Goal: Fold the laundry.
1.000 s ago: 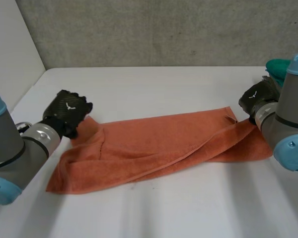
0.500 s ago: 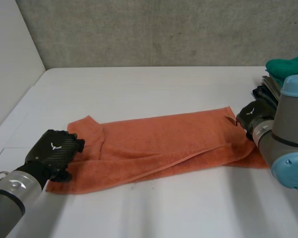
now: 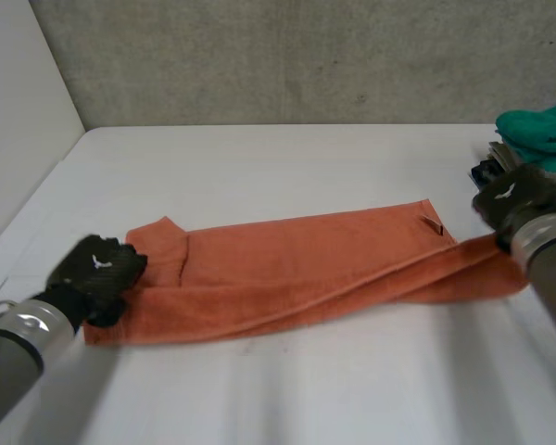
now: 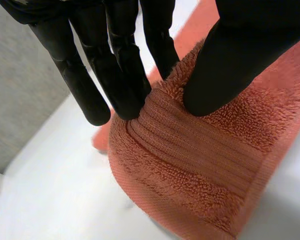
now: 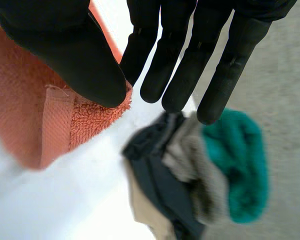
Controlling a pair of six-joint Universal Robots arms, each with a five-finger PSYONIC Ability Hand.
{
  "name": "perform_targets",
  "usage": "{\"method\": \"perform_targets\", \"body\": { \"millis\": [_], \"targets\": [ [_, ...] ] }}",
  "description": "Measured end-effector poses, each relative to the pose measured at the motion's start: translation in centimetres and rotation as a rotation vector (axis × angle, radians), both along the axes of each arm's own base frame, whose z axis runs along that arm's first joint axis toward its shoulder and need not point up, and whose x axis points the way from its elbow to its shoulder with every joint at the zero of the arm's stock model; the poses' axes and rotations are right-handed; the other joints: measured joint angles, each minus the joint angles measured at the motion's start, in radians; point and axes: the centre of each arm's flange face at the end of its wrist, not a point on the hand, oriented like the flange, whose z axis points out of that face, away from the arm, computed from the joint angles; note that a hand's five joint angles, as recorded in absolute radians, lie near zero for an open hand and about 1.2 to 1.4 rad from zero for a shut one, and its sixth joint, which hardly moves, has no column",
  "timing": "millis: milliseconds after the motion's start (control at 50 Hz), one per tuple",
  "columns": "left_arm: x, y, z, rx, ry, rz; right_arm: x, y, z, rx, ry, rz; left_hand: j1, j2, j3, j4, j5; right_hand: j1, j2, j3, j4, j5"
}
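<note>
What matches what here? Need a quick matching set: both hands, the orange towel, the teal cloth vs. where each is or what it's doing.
1 left hand
2 right hand
3 orange towel
4 teal cloth

A atop the clothes pile
B pinching the towel's right end
C lying lengthwise between both hands
D pinching the towel's left end

Pairs: 1-D, 2-B, 3-C, 4-A

Orange towel (image 3: 306, 260), white table (image 3: 287, 158), teal cloth (image 3: 537, 130), grey wall (image 3: 287, 56)

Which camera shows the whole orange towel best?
The head view: the orange towel lies stretched end to end. The wrist views show its ends up close, pinched by the left robot hand and the right robot hand.
</note>
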Motion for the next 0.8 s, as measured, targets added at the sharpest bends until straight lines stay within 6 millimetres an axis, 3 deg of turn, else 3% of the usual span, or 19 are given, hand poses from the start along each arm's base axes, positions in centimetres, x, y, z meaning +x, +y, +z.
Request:
{"method": "perform_targets", "body": {
  "millis": [60,80,140,220,280,340,400,520,580,600,640,680,740,800],
  "targets": [
    [0.1,1.3,3.7,-0.047,0.012,0.007,-0.9,1.4,3.4,-0.032,0.037,0.002,0.0,0.0,0.0,0.0,0.0,0.0,0.0,0.0,0.0,0.0],
    [0.1,1.3,3.7,-0.047,0.012,0.007,-0.9,1.4,3.4,-0.032,0.037,0.002,0.0,0.0,0.0,0.0,0.0,0.0,0.0,0.0,0.0,0.0],
    [0.3,3.0,8.7,-0.133,0.057,0.022,-1.6,3.2,7.3,-0.081,0.073,0.013,0.0,0.003,0.003,0.0,0.0,0.0,0.0,0.0,0.0,0.0],
    [0.6,4.6,13.1,-0.214,0.134,0.043,-2.1,5.1,11.1,-0.151,0.086,0.029,0.0,0.007,0.006,0.001,0.0,0.0,0.0,0.0,0.0,0.0],
    [0.7,4.8,14.6,-0.237,0.168,0.056,-2.2,5.5,12.3,-0.178,0.083,0.034,0.0,0.007,0.006,0.001,0.0,0.0,0.0,0.0,0.0,0.0],
    [0.8,4.3,14.9,-0.223,0.182,0.074,-2.2,5.3,12.5,-0.178,0.081,0.036,0.0,0.009,0.006,0.001,0.0,0.0,0.0,0.0,0.0,0.0],
    [0.7,2.9,13.6,-0.159,0.175,0.091,-2.1,4.2,11.2,-0.136,0.087,0.036,0.0,0.009,0.006,0.001,0.0,0.0,0.0,0.0,0.0,0.001],
    [-0.1,-1.8,8.4,0.042,0.134,0.11,-1.3,0.1,5.8,0.015,0.111,0.021,0.0,0.011,0.006,0.001,0.0,0.0,0.0,0.0,0.0,0.003],
    [-0.3,-3.2,7.2,0.074,0.124,0.115,-1.1,-1.1,4.6,0.031,0.112,0.01,0.0,0.011,0.006,0.001,0.0,0.0,0.0,0.0,0.0,0.003],
    [-0.8,-5.2,5.9,0.093,0.112,0.121,-0.6,-3.0,3.4,0.021,0.11,-0.01,0.0,0.011,0.006,0.001,0.0,0.0,0.0,0.0,0.0,0.003],
    [-1.4,-6.7,5.5,0.08,0.106,0.122,-0.3,-4.1,3.0,-0.001,0.106,-0.022,0.0,0.011,0.006,0.001,0.0,0.0,0.0,0.0,0.0,0.003],
    [-2.0,-8.1,5.8,0.044,0.108,0.118,0.1,-5.3,3.0,-0.044,0.097,-0.033,0.0,0.012,0.006,0.001,0.0,0.0,0.0,0.0,0.0,0.003],
    [-3.7,-10.5,8.3,-0.086,0.134,0.098,1.6,-8.2,5.0,-0.229,0.046,-0.046,0.0,0.014,0.006,0.001,0.0,0.0,0.0,0.004,0.0,0.003],
    [-5.3,-12.5,13.8,-0.309,0.205,0.07,3.1,-10.5,9.2,-0.497,-0.045,-0.046,0.0,0.014,0.006,0.001,0.0,0.0,0.0,0.004,0.0,0.003]
  ]
}}
